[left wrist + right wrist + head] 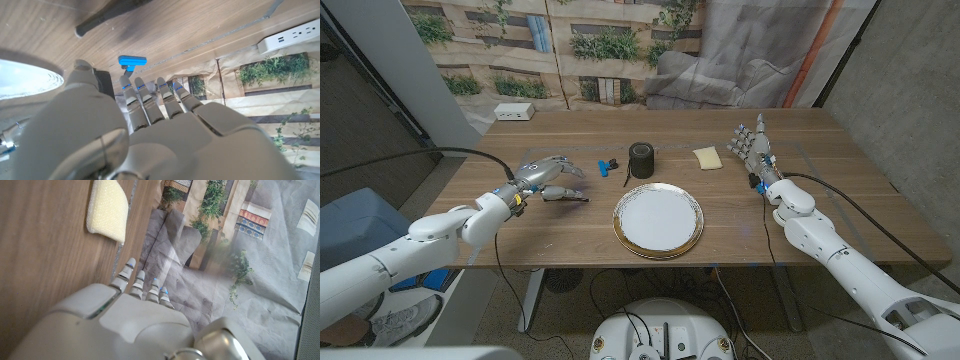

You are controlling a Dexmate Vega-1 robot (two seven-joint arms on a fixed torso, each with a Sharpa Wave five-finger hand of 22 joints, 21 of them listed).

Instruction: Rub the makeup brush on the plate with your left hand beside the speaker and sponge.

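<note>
The head view shows the gold-rimmed white plate (658, 221) whole; the left wrist view catches just its edge. The makeup brush (623, 176) — dark handle, blue end — lies on the counter (570, 240) just beyond the left hand (548, 178), whose fingers (150, 102) are spread and hold nothing — as are the right hand's (752, 142).

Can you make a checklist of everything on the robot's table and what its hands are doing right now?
Surface: wooden table, plain.
Job's things: white plate with a gold rim, near the front middle. Makeup brush, dark with a blue part, lies untouched on the table left of the speaker. Sponge, yellow, right of the speaker.
Clutter: nothing seen.
Hands: left hand holds nothing, fingers apart, reaching toward the brush. Right hand holds nothing, fingers apart, beside the sponge.
Cables: black cable along the left arm, another along the right.
Surroundings: white power strip on the table's far left; printed backdrop behind.
</note>
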